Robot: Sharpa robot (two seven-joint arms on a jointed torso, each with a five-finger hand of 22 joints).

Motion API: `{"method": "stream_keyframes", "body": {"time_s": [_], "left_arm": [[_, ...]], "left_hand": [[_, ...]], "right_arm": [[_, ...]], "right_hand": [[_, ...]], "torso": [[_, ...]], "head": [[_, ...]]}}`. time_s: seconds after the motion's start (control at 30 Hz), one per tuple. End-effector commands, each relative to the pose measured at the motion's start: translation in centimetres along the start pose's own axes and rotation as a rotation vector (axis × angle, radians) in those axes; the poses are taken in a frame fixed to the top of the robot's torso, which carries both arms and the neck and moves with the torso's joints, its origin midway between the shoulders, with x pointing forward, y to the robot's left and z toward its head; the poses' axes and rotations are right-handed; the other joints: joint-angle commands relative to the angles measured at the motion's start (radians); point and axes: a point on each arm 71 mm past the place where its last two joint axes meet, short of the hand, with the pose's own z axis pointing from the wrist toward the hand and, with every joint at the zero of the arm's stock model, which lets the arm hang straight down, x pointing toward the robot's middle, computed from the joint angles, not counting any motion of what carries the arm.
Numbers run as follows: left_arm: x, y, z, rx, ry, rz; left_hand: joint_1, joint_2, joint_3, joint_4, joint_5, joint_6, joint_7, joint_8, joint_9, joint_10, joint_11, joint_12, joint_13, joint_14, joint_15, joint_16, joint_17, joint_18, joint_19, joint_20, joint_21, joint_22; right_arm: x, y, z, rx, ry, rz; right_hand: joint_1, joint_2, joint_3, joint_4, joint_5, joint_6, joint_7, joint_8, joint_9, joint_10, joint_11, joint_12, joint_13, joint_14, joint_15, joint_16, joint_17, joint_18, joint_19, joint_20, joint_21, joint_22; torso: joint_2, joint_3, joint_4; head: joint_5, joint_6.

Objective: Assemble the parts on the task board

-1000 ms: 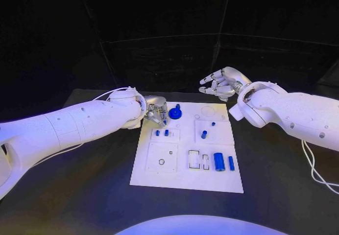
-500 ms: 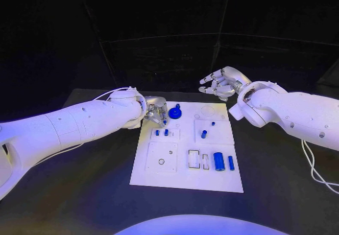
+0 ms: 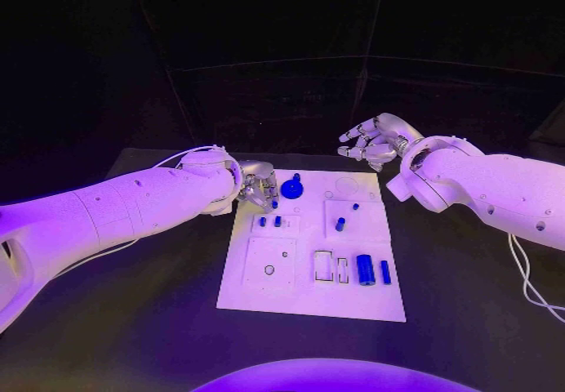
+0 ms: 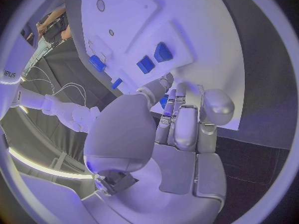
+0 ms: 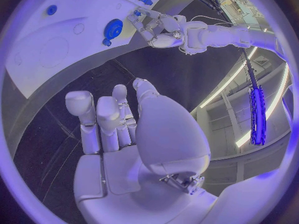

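Just beside left hand (image 3: 257,190), blue gear (image 3: 291,190)

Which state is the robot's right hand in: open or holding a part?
Open. The right hand hovers beyond the task board's far edge, fingers apart, with nothing between them in the right wrist view.

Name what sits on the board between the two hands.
In the head view, a blue round part sits between the left robot hand and right robot hand.

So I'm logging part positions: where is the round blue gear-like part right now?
In the head view the round blue part sits at the far edge of the task board, left of centre, beside the left hand.
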Motion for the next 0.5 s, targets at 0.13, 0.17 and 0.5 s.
{"method": "stream_keyframes", "body": {"time_s": [0.13,0.17,0.5], "left_arm": [[-0.2,1.6,-0.4,-0.053,-0.018,-0.004],[-0.3,1.9,-0.5,-0.056,-0.025,-0.007],[-2.2,4.2,-2.8,0.058,-0.251,-0.286]], "left_hand": [[-0.003,-0.004,-0.008,-0.001,-0.003,-0.007,0.000,-0.001,0.001,-0.007,-0.001,-0.002,-0.001,0.006,0.010,-0.006,-0.003,-0.010,-0.004,0.006,-0.009,-0.002],[-0.003,-0.004,-0.008,-0.001,-0.003,-0.007,0.001,-0.001,0.001,-0.007,-0.001,-0.002,-0.001,0.006,0.010,-0.006,-0.003,-0.010,-0.004,0.006,-0.009,-0.003],[-0.004,0.012,-0.008,0.006,-0.003,0.039,0.002,0.030,0.012,0.017,-0.004,0.014,0.004,0.001,0.008,-0.014,-0.026,0.002,-0.020,0.008,-0.054,-0.045]], "right_arm": [[0.0,-0.6,-0.3,0.037,0.062,-0.118],[-0.1,-0.7,-0.3,0.037,0.075,-0.144],[-0.3,-1.9,-1.9,-0.017,0.140,-0.419]], "right_hand": [[0.036,0.006,0.019,0.003,-0.029,0.029,-0.005,0.022,0.002,-0.027,-0.003,-0.122,-0.108,-0.003,-0.006,-0.034,-0.022,0.021,-0.007,-0.007,-0.025,-0.026],[0.051,0.005,0.026,-0.004,-0.035,0.040,-0.006,0.028,0.003,-0.037,-0.006,-0.147,-0.127,-0.004,-0.009,-0.045,-0.034,0.020,-0.007,-0.006,-0.028,-0.030],[0.135,-0.032,0.117,-0.046,-0.155,0.141,-0.015,0.036,-0.002,-0.018,-0.002,-0.428,-0.389,0.010,-0.010,-0.070,-0.063,0.015,0.021,-0.007,-0.016,-0.007]], "torso": [[0.000,0.0005,-0.0006],[0.000,0.0001,-0.0002],[-0.001,0.0013,-0.0015]], "head": [[-0.001,0.002],[-0.002,0.002],[-0.026,0.009]]}}
